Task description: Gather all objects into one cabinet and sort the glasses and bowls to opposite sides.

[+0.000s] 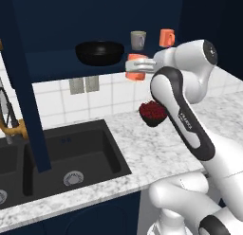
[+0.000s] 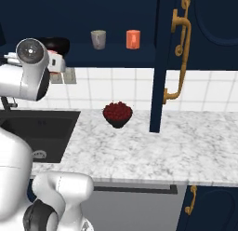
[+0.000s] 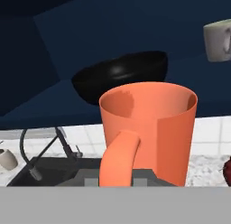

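Note:
My gripper (image 1: 135,66) is shut on an orange mug (image 1: 136,73) (image 3: 151,128), held upright in front of the navy cabinet's shelf (image 1: 61,66), just right of the wide black bowl (image 1: 99,52) (image 3: 119,76). The mug's handle faces the hand camera and hides the fingertips. On the shelf stand a grey-beige mug (image 1: 138,40) (image 2: 98,39) (image 3: 219,40) and a second orange mug (image 1: 166,37) (image 2: 133,39), both right of the black bowl. The dark red bowl (image 1: 153,113) (image 2: 117,114) sits on the marble counter below, apart from the gripper.
A black sink (image 1: 71,153) with a dark faucet (image 1: 12,127) lies at the left. An open navy cabinet door (image 1: 26,87) hangs down left of the shelf; another door with a gold handle (image 2: 180,53) stands at the right. The marble counter (image 2: 186,151) stretches rightward.

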Robot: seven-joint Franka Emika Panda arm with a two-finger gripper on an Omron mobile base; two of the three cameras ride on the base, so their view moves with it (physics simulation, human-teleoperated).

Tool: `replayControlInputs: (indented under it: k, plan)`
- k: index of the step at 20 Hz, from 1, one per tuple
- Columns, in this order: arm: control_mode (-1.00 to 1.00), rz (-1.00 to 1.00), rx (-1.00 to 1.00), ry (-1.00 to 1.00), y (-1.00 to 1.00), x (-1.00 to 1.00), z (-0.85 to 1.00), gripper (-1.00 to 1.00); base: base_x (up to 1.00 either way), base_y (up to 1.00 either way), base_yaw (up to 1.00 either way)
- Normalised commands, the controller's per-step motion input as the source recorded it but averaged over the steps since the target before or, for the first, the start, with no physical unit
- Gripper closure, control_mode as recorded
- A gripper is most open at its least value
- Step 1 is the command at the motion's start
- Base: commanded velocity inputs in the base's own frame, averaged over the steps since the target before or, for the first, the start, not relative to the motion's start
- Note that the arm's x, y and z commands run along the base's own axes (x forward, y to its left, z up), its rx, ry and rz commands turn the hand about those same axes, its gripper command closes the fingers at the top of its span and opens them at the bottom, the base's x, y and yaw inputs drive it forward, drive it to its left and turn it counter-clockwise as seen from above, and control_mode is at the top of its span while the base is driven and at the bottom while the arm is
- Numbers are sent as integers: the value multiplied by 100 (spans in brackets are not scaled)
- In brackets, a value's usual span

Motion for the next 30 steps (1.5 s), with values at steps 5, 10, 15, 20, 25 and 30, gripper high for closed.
replayControlInputs:
  k: [5,10,15,20,25,30]
  plan:
    - [-100,7,-17,-3,-41,-17,24,100,0,0,0]
    - [-100,0,-29,1,-34,-2,51,100,0,0,0]
    - [-100,0,-14,13,-88,1,8,100,0,0,0]
    - [-100,0,0,3,-73,12,-11,100,0,0,0]
    - [-100,-4,2,0,-26,46,-1,100,0,0,0]
    - [-100,-6,1,0,-15,44,0,100,0,0,0]
